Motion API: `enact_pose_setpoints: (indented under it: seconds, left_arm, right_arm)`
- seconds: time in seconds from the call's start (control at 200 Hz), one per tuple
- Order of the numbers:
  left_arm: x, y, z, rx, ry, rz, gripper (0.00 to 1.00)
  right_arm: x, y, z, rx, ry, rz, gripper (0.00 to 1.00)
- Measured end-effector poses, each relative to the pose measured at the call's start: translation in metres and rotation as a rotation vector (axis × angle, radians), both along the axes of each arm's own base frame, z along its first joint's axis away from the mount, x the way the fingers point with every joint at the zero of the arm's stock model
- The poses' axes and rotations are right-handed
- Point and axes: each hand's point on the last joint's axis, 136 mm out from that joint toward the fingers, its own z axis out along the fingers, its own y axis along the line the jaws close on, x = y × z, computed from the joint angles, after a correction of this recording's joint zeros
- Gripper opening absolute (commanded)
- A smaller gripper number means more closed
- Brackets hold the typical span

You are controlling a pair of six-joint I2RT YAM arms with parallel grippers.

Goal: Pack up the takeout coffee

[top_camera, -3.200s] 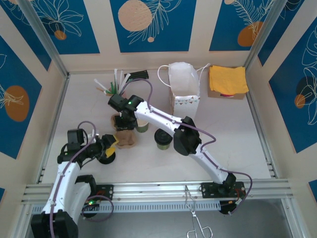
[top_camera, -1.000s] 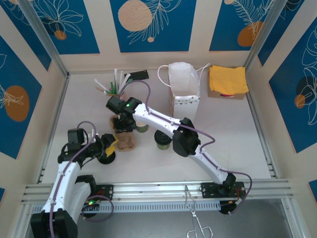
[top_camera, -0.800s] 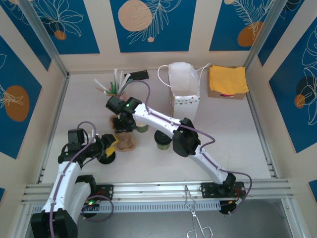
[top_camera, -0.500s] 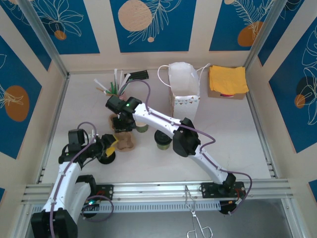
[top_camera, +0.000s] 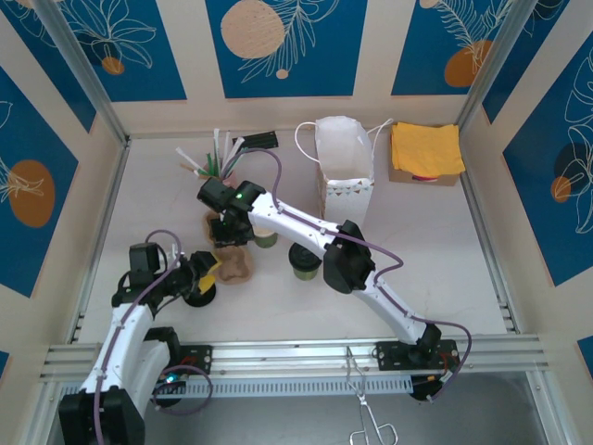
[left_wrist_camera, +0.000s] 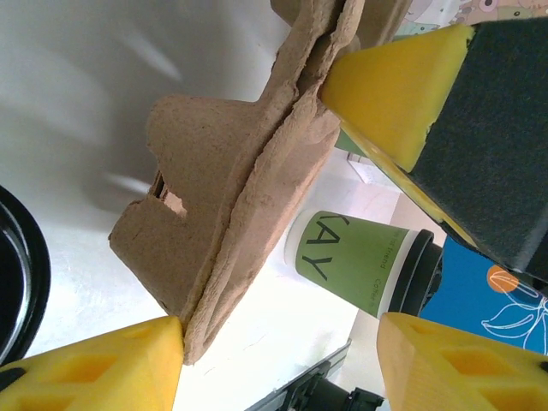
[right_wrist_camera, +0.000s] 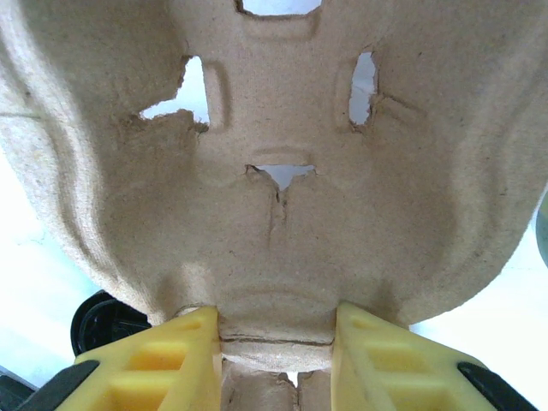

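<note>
"What's changed on the table?"

"Little: the right pincer (right_wrist_camera: 274, 330), clamped on the middle of the cardboard carrier (right_wrist_camera: 274, 171), has drawn it slightly toward the left pincer (left_wrist_camera: 278, 330), whose fingers stand apart at its corner."

"And the coffee?"

"A green cup (left_wrist_camera: 360, 261) waits on the table just beyond the carrier, the paper bag (top_camera: 347, 158) further back. Loading, I'd say, hasn't started"

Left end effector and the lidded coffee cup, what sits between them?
The cardboard cup carrier: the top view shows it between the left end effector and the coffee cup, gripped by the right end effector.
</note>
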Motion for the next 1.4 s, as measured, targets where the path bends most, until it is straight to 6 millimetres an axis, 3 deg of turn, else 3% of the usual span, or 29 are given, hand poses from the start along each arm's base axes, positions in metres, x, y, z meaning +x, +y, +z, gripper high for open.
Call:
enact_pose_setpoints:
  seconds: [0.65, 1.045, 1.4]
  left_arm:
    - [0.002, -0.013, 0.012, -0.018, -0.073, -0.064, 0.61]
    - [0.000, 0.003, -0.007, 0.132, -0.025, -0.033, 0.61]
    - [0.001, 0.008, -0.014, 0.160, -0.001, -0.021, 0.62]
  right_arm:
    - [0.003, 0.000, 0.000, 0.002, -0.010, -0.004, 0.32]
    - [0.000, 0.000, 0.000, 0.001, 0.005, -0.004, 0.32]
    - [-0.002, -0.001, -0.001, -0.003, 0.014, -0.006, 0.32]
